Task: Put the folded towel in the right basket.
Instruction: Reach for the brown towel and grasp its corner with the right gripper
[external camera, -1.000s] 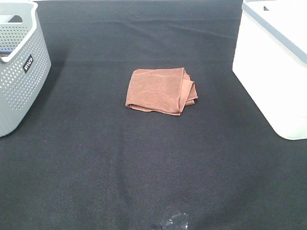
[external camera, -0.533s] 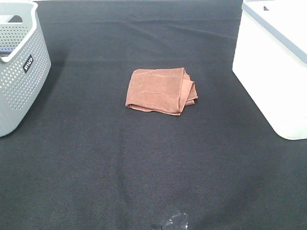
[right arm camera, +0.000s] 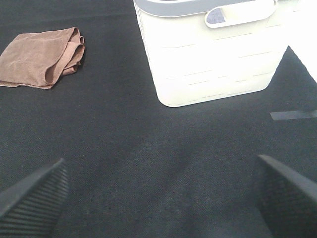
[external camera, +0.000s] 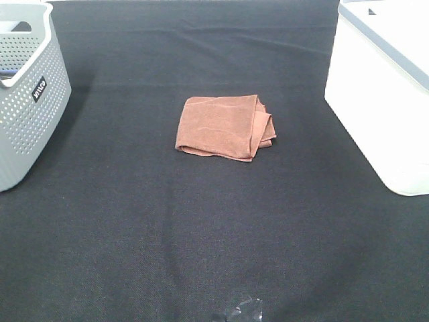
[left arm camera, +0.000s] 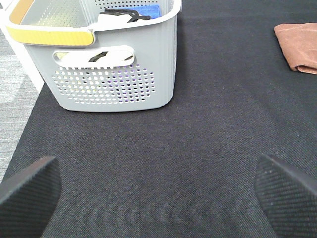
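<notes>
Across the whole tabletop lay a black cloth [external camera: 201, 228] with a fine woven grain. At its right edge stood the white basket [external camera: 379, 100], a smooth plastic box with rounded corners, a grey rim and a slot handle. At the left edge stood a grey basket [external camera: 27, 114], also plastic, its walls pierced with rows of small round holes. Between them, well apart from both, the towel [external camera: 224, 126] lay flat on the cloth: rust-brown terry, folded into a rough square, its layered edges facing the white basket. The left gripper [left arm camera: 157, 196] was spread wide and held nothing, its textured black fingers [left arm camera: 27, 193] over bare cloth near the grey basket. The right gripper [right arm camera: 159, 198] was equally wide and empty, near the white basket.
</notes>
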{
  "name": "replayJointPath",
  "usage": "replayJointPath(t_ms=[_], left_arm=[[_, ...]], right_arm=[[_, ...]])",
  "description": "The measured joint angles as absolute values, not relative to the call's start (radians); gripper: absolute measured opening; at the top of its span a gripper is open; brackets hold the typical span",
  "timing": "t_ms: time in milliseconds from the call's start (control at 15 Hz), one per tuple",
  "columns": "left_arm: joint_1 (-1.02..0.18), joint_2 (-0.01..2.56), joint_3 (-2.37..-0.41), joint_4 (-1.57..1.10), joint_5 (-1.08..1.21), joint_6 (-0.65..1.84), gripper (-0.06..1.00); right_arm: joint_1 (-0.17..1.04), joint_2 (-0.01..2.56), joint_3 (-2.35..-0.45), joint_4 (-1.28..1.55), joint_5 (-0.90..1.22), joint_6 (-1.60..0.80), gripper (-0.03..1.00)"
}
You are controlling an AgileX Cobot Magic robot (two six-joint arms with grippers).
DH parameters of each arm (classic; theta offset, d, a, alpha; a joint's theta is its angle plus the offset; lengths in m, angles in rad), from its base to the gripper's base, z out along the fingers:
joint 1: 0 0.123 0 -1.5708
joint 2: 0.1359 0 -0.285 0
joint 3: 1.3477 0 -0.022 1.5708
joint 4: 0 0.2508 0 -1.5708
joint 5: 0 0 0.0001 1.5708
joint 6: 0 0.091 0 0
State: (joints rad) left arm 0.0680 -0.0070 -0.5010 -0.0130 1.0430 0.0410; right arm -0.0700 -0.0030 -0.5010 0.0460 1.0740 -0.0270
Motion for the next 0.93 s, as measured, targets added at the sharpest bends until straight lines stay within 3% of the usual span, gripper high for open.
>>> replayJointPath(t_ms=[933], left_arm=[[0.068, -0.007, -0.501, -0.013, 1.043, 0.041, 0.99]], right_arm=[[-0.07, -0.003, -0.501, 0.046, 1.074, -0.027, 0.97]])
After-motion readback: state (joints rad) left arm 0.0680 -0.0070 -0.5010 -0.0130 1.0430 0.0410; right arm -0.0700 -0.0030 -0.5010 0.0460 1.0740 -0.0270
